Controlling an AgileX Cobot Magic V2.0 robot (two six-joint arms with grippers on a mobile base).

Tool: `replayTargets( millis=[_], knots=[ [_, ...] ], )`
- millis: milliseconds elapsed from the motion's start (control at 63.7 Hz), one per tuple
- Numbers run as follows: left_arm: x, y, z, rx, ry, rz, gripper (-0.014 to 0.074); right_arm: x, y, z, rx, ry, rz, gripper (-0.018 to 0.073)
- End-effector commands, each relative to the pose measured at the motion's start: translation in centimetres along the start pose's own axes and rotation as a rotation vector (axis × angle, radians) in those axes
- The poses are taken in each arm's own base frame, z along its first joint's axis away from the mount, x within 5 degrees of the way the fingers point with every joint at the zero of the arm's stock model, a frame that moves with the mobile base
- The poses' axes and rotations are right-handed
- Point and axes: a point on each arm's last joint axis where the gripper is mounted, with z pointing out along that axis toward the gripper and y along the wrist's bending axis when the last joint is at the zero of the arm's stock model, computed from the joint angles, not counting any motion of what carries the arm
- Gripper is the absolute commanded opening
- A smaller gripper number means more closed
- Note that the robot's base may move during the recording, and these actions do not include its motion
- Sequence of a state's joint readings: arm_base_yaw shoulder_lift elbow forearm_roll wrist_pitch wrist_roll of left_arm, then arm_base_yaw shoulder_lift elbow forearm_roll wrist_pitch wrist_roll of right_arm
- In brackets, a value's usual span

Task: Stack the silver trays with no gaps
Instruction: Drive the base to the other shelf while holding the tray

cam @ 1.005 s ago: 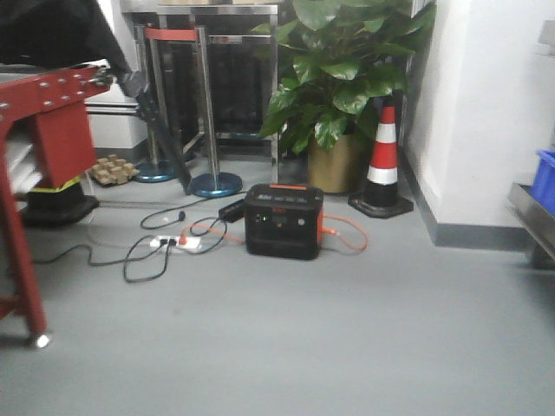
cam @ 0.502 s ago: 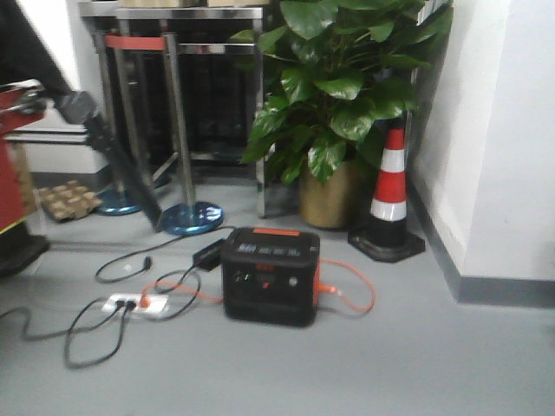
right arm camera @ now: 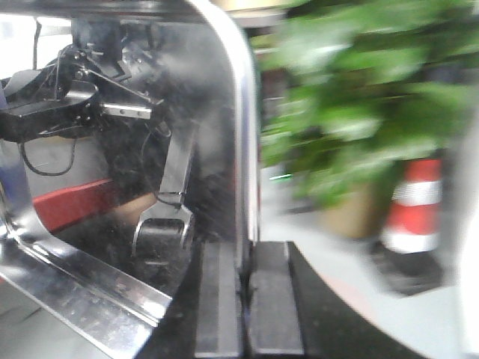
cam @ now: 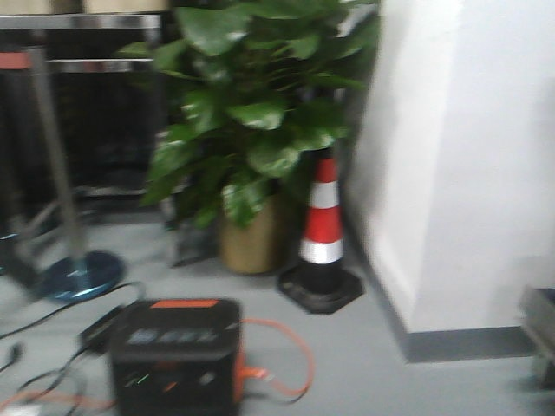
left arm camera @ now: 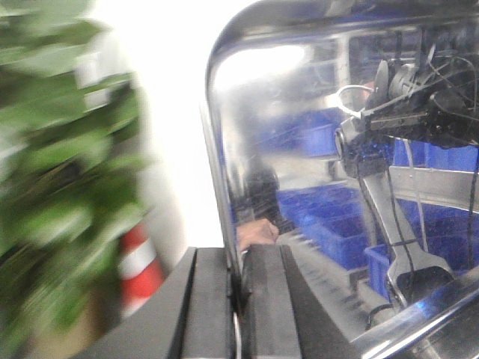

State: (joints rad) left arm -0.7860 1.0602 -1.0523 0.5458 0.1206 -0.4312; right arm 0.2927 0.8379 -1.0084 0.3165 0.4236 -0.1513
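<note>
Both left pincer [left arm camera: 238, 280] and right pincer [right arm camera: 245, 280] clamp tight on the rim of a silver tray [left arm camera: 299, 149] rising just above them, prob. same tray, mid-carry; next: nest it level.

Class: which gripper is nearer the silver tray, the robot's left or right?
Neither; it is a tie. The left gripper is shut on the silver tray rim, and the right gripper is likewise shut on the rim, so both touch it.

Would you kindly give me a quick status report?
Left tool shut on silver tray rim. Right tool likewise. Plant and traffic cone ahead.
</note>
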Motion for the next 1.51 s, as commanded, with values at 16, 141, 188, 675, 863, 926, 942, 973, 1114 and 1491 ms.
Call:
replayTargets(
  millis=[16, 141, 188, 675, 863, 926, 942, 973, 1114, 1491],
  knots=[
    [-0.25, 0.47, -0.44, -0.026, 0.001, 0.023, -0.0017, -0.81, -0.26, -0.44, 0.029, -0.072, -0.037, -0.0068],
    [-0.25, 0.47, -0.44, -0.026, 0.001, 0.023, -0.0017, -0.81, -0.26, -0.44, 0.029, -0.072, -0.037, -0.0068],
    [-0.23, 0.49, -0.44, -0.027, 0.003, 0.023, -0.0017, -0.81, -0.26, -0.44, 0.029, -0.072, -0.037, -0.0068],
    [-0.23, 0.49, -0.44, -0.027, 0.003, 0.023, -0.0017, -0.81, -0.26, -0.44, 0.029, -0.072, -0.037, -0.0068],
    [-0.23, 0.49, -0.44, -0.027, 0.003, 0.023, -0.0017, -0.81, -0.26, -0.44, 0.029, -0.072, -0.037, -0.0068],
    [-0.23, 0.49, -0.44, -0.027, 0.003, 0.023, -0.0017, -0.81, -0.26, -0.44, 0.029, -0.072, -0.037, -0.0068],
    [-0.23, 0.49, -0.44, -0.027, 0.003, 0.023, -0.0017, -0.81, -0.26, -0.44, 0.029, -0.072, -0.037, -0.0068],
    [-0.23, 0.49, -0.44, -0.027, 0.003, 0.023, -0.0017, -0.81, -0.26, -0.44, 0.029, -0.072, -0.037, -0.0068],
    [-0.23, 0.49, -0.44, -0.027, 0.003, 0.023, -0.0017, -0.81, -0.26, -0.44, 0.029, -0.072, -0.037, -0.0068],
    [-0.23, 0.49, -0.44, -0.027, 0.003, 0.023, -0.0017, -0.81, -0.26, -0.44, 0.029, -0.072, -0.037, -0.0068]
  ],
)
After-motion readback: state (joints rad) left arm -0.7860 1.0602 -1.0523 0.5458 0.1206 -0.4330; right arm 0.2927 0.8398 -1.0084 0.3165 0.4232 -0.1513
